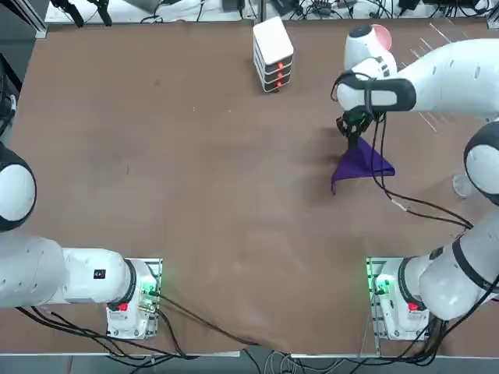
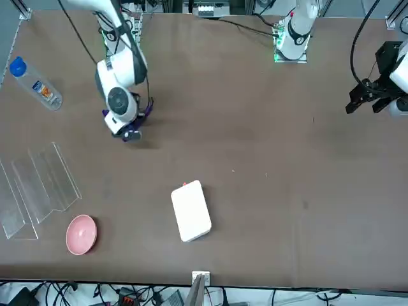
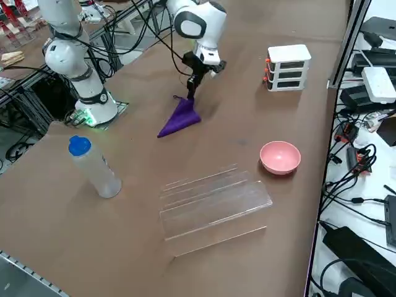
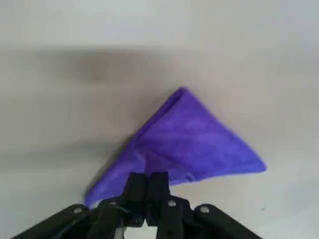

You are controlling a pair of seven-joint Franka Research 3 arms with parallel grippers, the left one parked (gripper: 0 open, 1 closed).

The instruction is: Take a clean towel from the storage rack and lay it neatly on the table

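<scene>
The right end effector (image 3: 191,94) has its two fingers clamped together on the purple towel (image 3: 180,117), and the towel hangs from them in a crumpled, pointed shape, above the reddish-brown tabletop (image 1: 195,179). I take the clear rack (image 3: 213,207) as the landmark. The towel is well apart from this rack, on the side where the base of the working arm stands. Just beside the rack is the pink bowl (image 3: 280,157). The clear bottle with blue cap (image 3: 98,170) is near the rack. The white box (image 3: 288,67) is farther from the rack than the bowl is.
</scene>
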